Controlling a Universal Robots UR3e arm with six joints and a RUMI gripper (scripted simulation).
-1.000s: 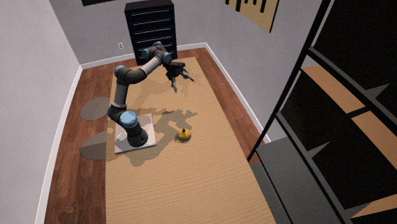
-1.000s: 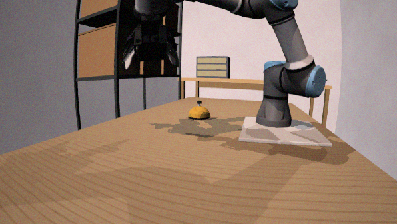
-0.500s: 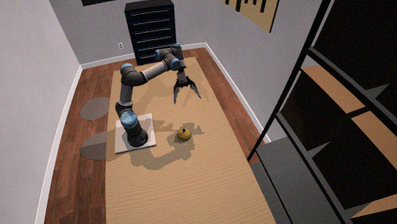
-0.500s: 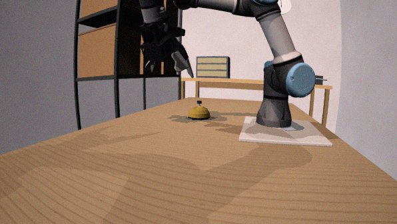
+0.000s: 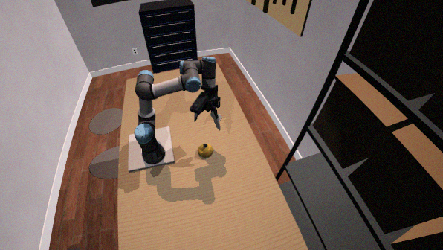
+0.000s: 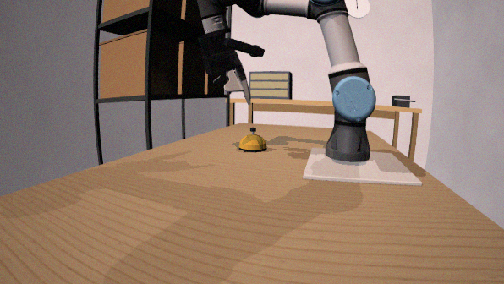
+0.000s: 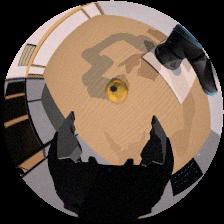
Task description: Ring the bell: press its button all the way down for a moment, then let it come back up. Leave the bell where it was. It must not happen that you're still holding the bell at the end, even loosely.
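Bell (image 5: 205, 150), a yellow dome with a small black button (image 6: 253, 129) standing up from its crown, rests on the wooden table (image 5: 230, 208) just beside my pale base plate (image 5: 168, 132), apart from it and untouched. My gripper (image 5: 208, 118) hangs in the air well above the table, farther from my base than the bell is, with its tips pointing downward at a slant; my fingers are spread to their full width and nothing lies between them. In the wrist view the bell (image 7: 116, 90) appears ahead of and between my two dark fingertips, with its button seen as a dark spot at the dome's centre. In the exterior view the gripper (image 6: 237, 86) is above and slightly to the left of the bell (image 6: 253, 143), well apart from it. My arm's shadow falls across the table around the bell. A dark shelf rack (image 6: 148, 76) stands beside the table; a black drawer cabinet (image 5: 143, 22) stands against the far wall.
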